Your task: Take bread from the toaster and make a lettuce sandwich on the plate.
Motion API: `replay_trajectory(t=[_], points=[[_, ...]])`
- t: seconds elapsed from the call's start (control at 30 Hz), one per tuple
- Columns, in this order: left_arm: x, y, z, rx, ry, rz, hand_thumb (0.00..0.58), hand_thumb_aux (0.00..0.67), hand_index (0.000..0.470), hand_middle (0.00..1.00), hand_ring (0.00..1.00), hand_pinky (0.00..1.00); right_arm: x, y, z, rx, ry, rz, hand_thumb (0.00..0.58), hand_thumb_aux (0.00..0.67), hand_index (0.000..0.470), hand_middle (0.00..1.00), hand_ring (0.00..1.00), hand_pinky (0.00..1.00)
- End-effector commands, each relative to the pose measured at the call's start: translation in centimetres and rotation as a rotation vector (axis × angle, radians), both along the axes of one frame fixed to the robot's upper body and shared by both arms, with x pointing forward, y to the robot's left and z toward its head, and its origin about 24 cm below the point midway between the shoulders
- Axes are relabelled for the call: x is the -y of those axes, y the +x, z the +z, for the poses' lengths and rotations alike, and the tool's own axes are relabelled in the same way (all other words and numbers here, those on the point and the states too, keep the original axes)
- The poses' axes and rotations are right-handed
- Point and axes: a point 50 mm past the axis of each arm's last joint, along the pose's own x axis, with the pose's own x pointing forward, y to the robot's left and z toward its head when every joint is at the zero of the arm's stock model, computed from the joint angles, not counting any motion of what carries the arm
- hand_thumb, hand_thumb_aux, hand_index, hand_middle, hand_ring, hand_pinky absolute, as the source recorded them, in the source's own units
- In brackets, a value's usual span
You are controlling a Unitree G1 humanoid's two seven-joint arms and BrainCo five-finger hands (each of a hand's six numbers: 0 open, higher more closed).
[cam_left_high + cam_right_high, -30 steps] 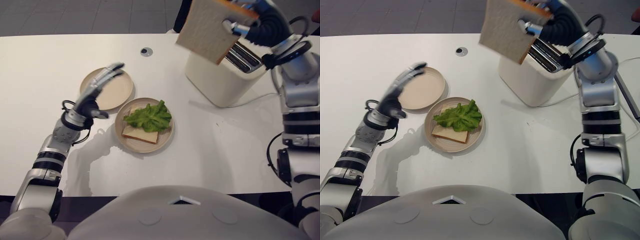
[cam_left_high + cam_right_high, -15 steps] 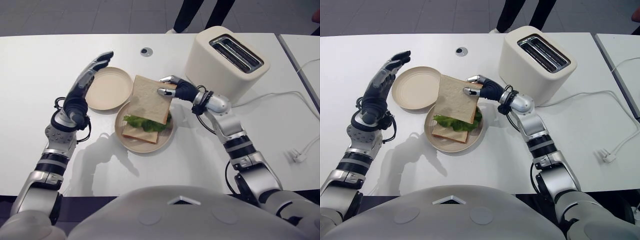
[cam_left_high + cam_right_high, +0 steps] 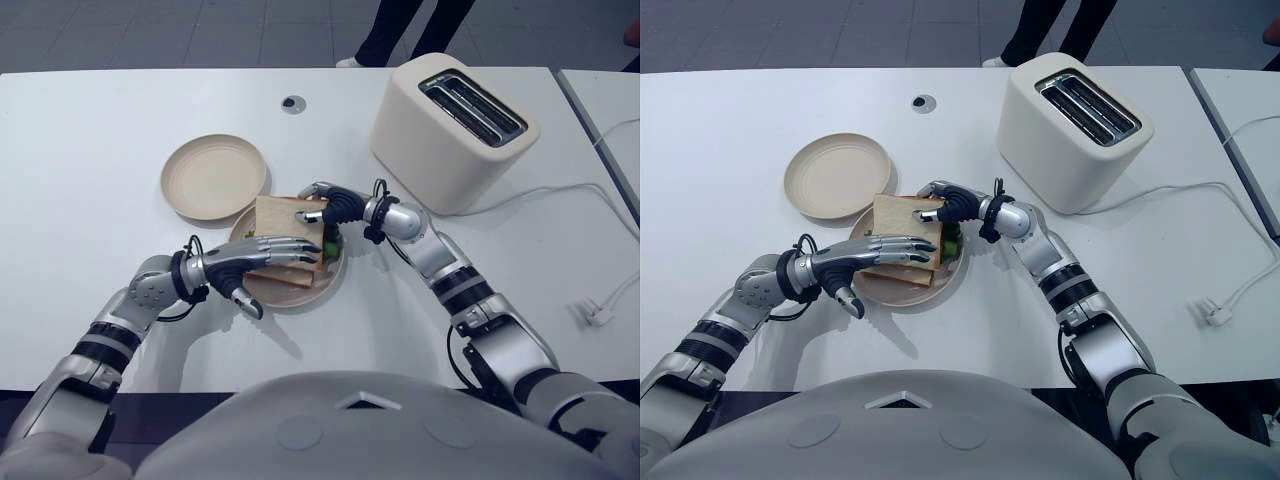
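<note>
A sandwich sits on the tan plate [image 3: 292, 296] in front of me: a bottom slice, green lettuce [image 3: 331, 241] peeking out on the right, and a top bread slice [image 3: 282, 214] lying over them. My right hand [image 3: 322, 204] is curled on the right edge of the top slice. From the left my left hand [image 3: 262, 250] lies across the sandwich's near side, fingers stretched flat and thumb hanging down. The cream toaster [image 3: 452, 128] stands at the back right with both slots bare.
A second, bare tan plate [image 3: 213, 177] lies just behind and left of the sandwich plate. A white cable runs from the toaster to a plug [image 3: 598, 312] at the right. A round grommet [image 3: 292, 103] sits near the far edge.
The right hand carried the slice down from above the toaster and laid it flat on the lettuce. The left hand dropped from its raised pose beside the plates onto the sandwich.
</note>
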Motion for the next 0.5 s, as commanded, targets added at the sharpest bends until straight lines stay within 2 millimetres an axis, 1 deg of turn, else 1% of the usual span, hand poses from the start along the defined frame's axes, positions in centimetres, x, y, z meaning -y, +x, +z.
replay_trajectory(t=[0.03,0.07,0.1,0.13,0.17,0.2,0.27,0.33,0.4,0.43,0.47,0.5], points=[[-0.4,-0.5,-4.2,-0.147,0.245,0.007,0.0,0.0,0.0,0.0,0.0,0.0,-0.3,-0.2,0.2,0.083,-0.059,0.051,0.58,0.67,0.47,1.0,1.0,1.0],[-0.1,-0.6,-4.6,-0.157,0.254,-0.004,0.0,0.0,0.0,0.0,0.0,0.0,-0.4,-0.2,0.4,0.124,-0.07,0.062,0.553,0.525,0.369,1.0,1.0,1.0],[0.1,-0.8,-4.8,-0.164,0.252,-0.015,0.0,0.0,0.0,0.0,0.0,0.0,-0.4,-0.2,0.7,0.172,-0.081,0.066,0.0,0.0,0.0,0.91,0.91,0.91],[0.4,-1.0,-4.9,-0.17,0.242,-0.029,0.0,0.0,0.0,0.0,0.0,0.0,-0.4,-0.1,1.2,0.232,-0.091,0.07,0.0,0.0,0.0,0.76,0.76,0.76],[0.7,-1.2,-5.0,-0.175,0.231,-0.043,0.0,0.0,0.0,0.0,0.0,0.0,-0.4,0.0,1.8,0.283,-0.092,0.06,0.0,0.0,0.0,0.5,0.5,0.5],[0.8,-1.4,-5.0,-0.178,0.219,-0.058,0.0,0.0,0.0,0.0,0.0,0.0,-0.3,0.5,2.7,0.358,-0.071,0.026,0.0,0.0,0.0,0.0,0.0,0.0],[1.0,-1.6,-5.0,-0.183,0.202,-0.073,0.0,0.0,0.0,0.0,0.0,0.0,0.4,1.9,4.8,0.503,-0.021,-0.077,0.0,0.0,0.0,0.0,0.0,0.0],[1.0,-1.7,-4.9,-0.178,0.185,-0.074,0.0,0.0,0.0,0.0,0.0,0.0,1.5,3.1,6.5,0.632,0.011,-0.171,0.0,0.0,0.0,0.0,0.0,0.0],[1.1,-1.4,-4.0,-0.148,0.121,-0.063,0.0,0.0,0.0,0.0,0.0,0.0,2.5,3.6,7.8,0.705,0.049,-0.217,0.0,0.0,0.0,0.0,0.0,0.0],[1.3,-1.0,-3.1,-0.117,0.059,-0.051,0.325,0.226,0.159,0.0,0.0,0.0,3.1,3.8,8.4,0.718,0.07,-0.232,0.0,0.0,0.0,0.0,0.0,0.0],[1.3,-0.6,-1.9,-0.067,-0.024,-0.032,0.498,0.418,0.293,0.0,0.0,0.0,3.6,3.9,8.7,0.704,0.089,-0.23,0.0,0.0,0.0,0.0,0.0,0.0],[1.4,-0.1,-0.6,-0.014,-0.115,-0.009,0.572,0.594,0.417,0.0,0.0,0.0,3.9,4.0,8.7,0.674,0.102,-0.219,0.0,0.0,0.0,0.0,0.0,0.0]])
